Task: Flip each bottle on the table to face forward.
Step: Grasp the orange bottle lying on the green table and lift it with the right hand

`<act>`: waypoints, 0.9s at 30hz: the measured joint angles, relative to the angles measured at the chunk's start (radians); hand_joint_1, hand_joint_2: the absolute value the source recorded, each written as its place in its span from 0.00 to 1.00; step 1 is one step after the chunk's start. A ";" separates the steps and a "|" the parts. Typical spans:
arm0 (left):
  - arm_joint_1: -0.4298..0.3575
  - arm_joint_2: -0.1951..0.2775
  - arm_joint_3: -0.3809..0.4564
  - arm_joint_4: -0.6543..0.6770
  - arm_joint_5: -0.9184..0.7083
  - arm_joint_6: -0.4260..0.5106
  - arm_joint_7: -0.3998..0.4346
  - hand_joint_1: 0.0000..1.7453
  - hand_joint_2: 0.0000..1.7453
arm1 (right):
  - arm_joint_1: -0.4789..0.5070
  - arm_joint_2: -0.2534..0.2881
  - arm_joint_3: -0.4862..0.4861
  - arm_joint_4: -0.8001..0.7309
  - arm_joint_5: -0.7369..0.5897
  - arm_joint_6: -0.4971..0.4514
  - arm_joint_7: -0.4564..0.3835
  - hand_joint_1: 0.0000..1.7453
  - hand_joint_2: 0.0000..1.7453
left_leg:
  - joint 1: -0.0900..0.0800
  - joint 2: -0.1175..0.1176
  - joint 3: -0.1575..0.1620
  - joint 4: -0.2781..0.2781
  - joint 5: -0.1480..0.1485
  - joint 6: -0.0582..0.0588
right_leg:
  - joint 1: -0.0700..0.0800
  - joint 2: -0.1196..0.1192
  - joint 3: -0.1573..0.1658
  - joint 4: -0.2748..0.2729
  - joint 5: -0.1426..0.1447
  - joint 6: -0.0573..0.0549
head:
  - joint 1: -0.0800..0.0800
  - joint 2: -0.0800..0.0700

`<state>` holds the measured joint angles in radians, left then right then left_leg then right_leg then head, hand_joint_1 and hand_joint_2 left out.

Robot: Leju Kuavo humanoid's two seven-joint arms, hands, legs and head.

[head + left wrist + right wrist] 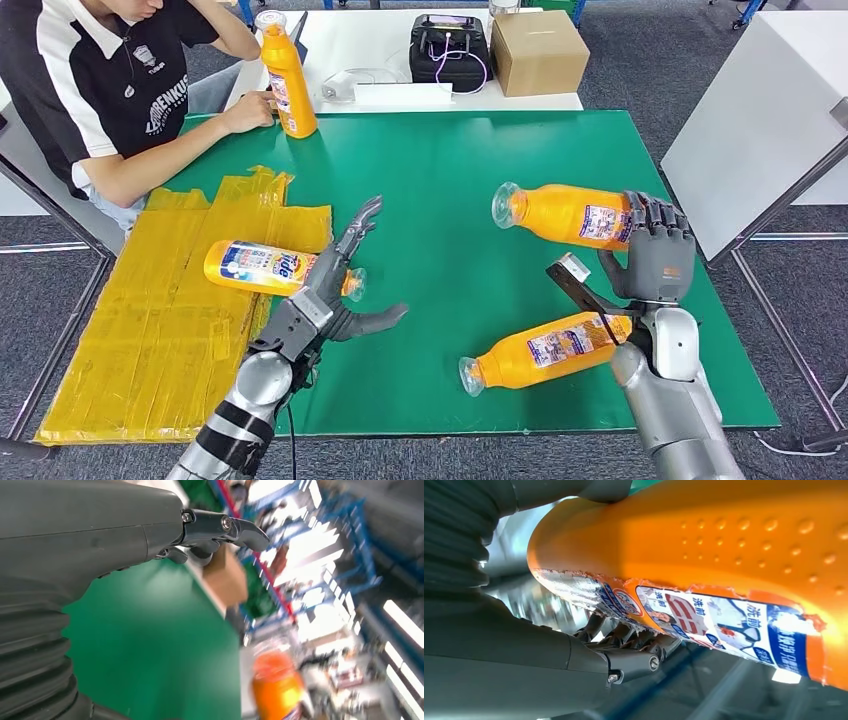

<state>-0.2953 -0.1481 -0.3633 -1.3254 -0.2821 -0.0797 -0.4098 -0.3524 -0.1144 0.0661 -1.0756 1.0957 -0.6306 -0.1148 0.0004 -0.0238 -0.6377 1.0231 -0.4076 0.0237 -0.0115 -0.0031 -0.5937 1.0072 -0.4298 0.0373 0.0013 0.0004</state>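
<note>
Gripping the far orange detergent bottle [566, 214] at its base, the right robot hand [655, 250] lifts it at two o'clock for turning; the left robot hand [335, 290] hovers spread beside the nine o'clock bottle [262, 268].

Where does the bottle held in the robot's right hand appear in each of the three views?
Head view: bottle lying sideways at right, base in the right hand.
Left wrist view: I cannot place it there.
Right wrist view: bottle fills the upper frame.
Shared landmark: green table mat.
</note>
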 joint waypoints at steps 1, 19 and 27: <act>-0.018 0.001 -0.006 0.022 0.014 -0.020 0.011 0.00 1.00 | 0.010 0.024 -0.005 -0.015 -0.056 0.009 -0.029 1.00 1.00 | 0.000 0.000 0.000 0.000 0.000 0.000 | 0.000 0.000 0.000 0.000 0.000 0.000 | 0.000 0.000; -0.113 0.000 -0.084 0.093 0.073 -0.021 0.036 0.00 1.00 | 0.080 0.275 0.033 -0.094 -0.653 0.417 -0.302 1.00 1.00 | 0.001 0.002 -0.001 0.000 0.000 0.000 | 0.000 0.001 -0.002 0.000 0.000 0.000 | 0.000 0.000; -0.107 -0.002 -0.098 0.070 0.016 0.040 0.026 0.00 1.00 | 0.079 0.312 0.070 -0.094 -0.669 0.438 -0.306 1.00 1.00 | 0.001 0.002 -0.001 0.000 0.000 0.000 | 0.000 0.001 -0.002 0.000 0.000 0.000 | 0.000 0.000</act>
<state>-0.4022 -0.1499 -0.4612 -1.2557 -0.2662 -0.0399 -0.3833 -0.2730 0.1975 0.1365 -1.1697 0.4271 -0.1928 -0.4208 0.0010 -0.0221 -0.6388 1.0229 -0.4073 0.0232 -0.0114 -0.0019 -0.5953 1.0076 -0.4298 0.0372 0.0016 0.0004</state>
